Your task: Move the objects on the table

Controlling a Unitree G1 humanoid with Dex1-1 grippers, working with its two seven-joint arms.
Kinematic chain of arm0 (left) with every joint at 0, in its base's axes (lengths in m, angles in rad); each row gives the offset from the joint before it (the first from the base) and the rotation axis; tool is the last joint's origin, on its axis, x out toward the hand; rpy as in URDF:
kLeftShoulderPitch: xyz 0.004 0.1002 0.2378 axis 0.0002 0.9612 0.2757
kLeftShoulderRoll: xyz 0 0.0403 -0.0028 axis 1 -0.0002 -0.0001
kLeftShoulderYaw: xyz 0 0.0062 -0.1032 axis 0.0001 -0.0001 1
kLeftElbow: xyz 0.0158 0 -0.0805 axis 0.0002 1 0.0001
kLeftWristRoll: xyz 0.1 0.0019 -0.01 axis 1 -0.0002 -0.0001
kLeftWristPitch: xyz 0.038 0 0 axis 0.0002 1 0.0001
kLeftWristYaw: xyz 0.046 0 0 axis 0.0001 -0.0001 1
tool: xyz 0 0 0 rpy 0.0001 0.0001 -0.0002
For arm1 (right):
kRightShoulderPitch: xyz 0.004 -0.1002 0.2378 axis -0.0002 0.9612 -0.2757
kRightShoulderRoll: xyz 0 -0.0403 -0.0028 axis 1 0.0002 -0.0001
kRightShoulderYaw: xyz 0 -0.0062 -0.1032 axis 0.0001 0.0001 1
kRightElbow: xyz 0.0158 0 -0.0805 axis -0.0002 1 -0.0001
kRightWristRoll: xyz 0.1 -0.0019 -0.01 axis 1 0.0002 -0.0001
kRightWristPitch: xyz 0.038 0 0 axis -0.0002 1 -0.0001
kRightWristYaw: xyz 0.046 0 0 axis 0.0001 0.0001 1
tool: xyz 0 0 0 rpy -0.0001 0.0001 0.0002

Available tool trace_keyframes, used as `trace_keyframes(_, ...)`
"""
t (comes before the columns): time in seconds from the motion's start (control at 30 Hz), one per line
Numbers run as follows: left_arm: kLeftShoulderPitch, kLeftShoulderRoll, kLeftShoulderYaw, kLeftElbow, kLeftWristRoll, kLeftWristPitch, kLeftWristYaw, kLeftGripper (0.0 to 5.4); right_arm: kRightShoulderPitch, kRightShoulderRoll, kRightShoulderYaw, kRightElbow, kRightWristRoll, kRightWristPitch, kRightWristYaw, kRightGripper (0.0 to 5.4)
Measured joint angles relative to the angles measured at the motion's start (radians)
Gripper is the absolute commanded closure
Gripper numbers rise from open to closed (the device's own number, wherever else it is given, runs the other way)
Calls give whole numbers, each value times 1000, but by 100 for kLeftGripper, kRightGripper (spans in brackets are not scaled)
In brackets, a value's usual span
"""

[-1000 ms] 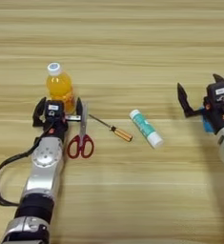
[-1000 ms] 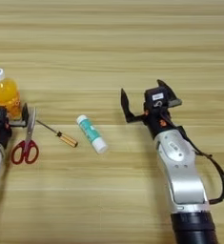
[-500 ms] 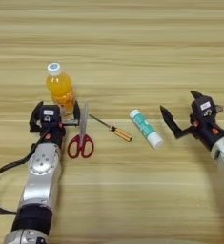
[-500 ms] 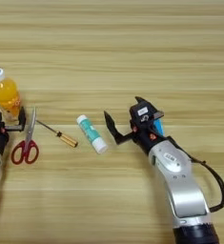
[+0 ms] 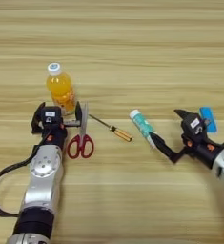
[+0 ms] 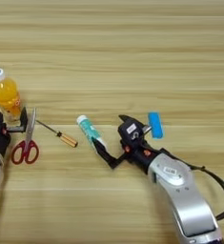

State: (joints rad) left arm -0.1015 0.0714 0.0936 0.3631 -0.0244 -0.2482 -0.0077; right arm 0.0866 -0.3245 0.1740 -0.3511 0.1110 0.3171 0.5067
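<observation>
Now your right gripper sat spread at frame centre, lower finger hovering over glue stick; left gripper spread beside scissors, below bottle

Both arms are shiny silver tubes with rounded joints, and each ends in a black block. The left gripper has two short black fingers, a small white sticker on top and tiny orange dots. A black cable loops beside its arm. The right gripper has two pointed black fingers, a white sticker, orange dots and a black cable too.
</observation>
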Motion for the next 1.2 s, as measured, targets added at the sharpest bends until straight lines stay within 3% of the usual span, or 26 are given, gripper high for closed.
trace_keyframes(0.43,2,-9,0,0,0,0,2,4,-5,0,56,102,-12,-5,15,0)
trace_keyframes(0.93,2,-11,0,-1,1,0,1,4,-80,40,85,281,-72,-84,-15,0)
trace_keyframes(1.2,2,-13,0,-1,1,0,3,0,-109,66,84,339,-72,-113,-20,92)
